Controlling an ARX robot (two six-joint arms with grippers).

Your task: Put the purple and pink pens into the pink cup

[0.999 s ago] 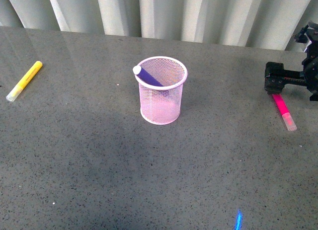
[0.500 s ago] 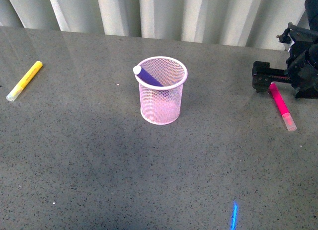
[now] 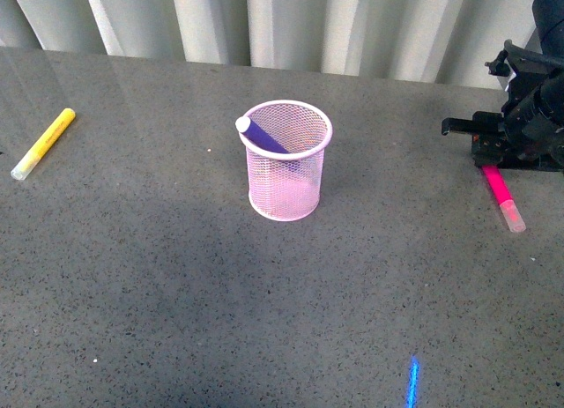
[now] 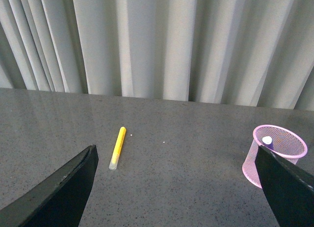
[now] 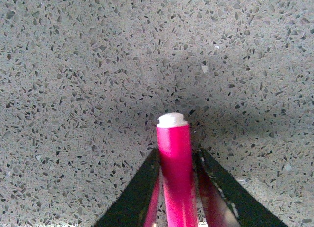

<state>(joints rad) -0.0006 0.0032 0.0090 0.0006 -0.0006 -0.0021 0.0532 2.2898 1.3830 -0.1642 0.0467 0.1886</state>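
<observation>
The right end effector [image 5: 177, 151] is low over the worktop [image 3: 176, 276] with its two dark fingers [image 5: 140, 188] set on either side of the pink pen [image 5: 175, 173]. The fingers sit very close to the barrel. Whether they are actually pressing on it cannot be told. The pen's white butt end sticks out just past the fingertips. In the front view the rest of the pen lies flat on the worktop, running from under the end effector toward the robot, with its pale cap at the near end.

The pink cup [image 3: 282, 189] stands upright, well apart from the right end effector on the side toward the left arm. The purple pen [image 3: 264, 140] is inside it, leaning against the rim with its white end poking above the edge.

The left end effector [image 4: 174, 151] is spread wide with nothing between its fingers. A yellow marker [image 4: 117, 147] lies on the worktop ahead of it. The cup is further off, beyond its right-hand finger. A pale curtain [image 3: 291, 20] hangs behind the worktop.
</observation>
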